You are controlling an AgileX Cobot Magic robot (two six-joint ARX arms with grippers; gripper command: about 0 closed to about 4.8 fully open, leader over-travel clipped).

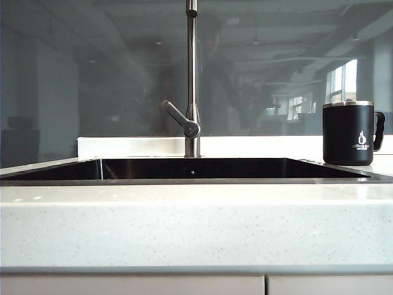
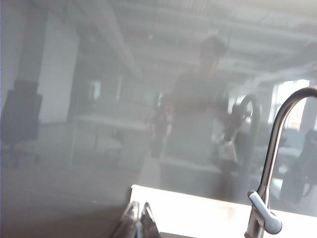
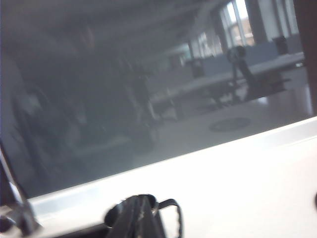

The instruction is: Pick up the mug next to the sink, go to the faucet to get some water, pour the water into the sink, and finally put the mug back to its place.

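The black mug (image 1: 348,133) with its steel rim stands upright on the white counter right of the sink (image 1: 196,181), handle to the right. The tall steel faucet (image 1: 192,80) rises behind the sink's middle, its lever (image 1: 178,117) slanting left. Neither gripper shows in the exterior view. In the left wrist view my left gripper (image 2: 140,218) is shut and empty, with the faucet (image 2: 270,188) off to one side of it. In the right wrist view my right gripper (image 3: 141,214) is shut, short of the mug (image 3: 113,216); its fingers hide part of the mug, and the handle (image 3: 177,218) shows beside them.
A white counter (image 1: 196,221) runs along the front of the sink, with cabinet fronts (image 1: 132,286) below. A low white ledge (image 1: 135,146) and a glossy grey wall panel (image 1: 92,74) back the sink. The faucet's base (image 3: 17,210) shows at the right wrist view's edge.
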